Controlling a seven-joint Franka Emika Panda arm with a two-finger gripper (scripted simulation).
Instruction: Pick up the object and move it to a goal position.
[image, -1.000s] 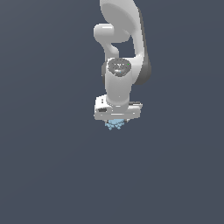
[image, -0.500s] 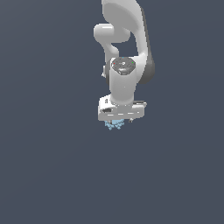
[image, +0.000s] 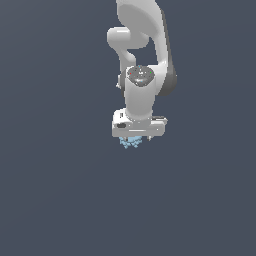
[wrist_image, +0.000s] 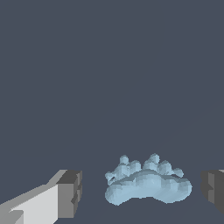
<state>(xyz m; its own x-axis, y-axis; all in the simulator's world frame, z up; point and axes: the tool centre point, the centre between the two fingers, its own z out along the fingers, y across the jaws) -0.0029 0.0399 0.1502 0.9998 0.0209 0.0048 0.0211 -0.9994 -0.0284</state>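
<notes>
The object (wrist_image: 146, 183) is a small pale-blue knobbly lump with spiky bumps along one edge. In the wrist view it lies between my two grey-tipped fingers (wrist_image: 70, 194), with a gap on each side, so neither pad touches it. My gripper (wrist_image: 142, 194) is open around it. In the exterior view the white arm reaches straight down, and the object (image: 131, 142) peeks out just under the hand, where the gripper (image: 134, 140) fingers are mostly hidden by the hand body.
A plain dark grey surface (image: 60, 200) fills both views, with nothing else on it.
The arm's wrist has shifted slightly over the last second, and the hand sits a touch further right in the exterior view. The object has stayed in place.
</notes>
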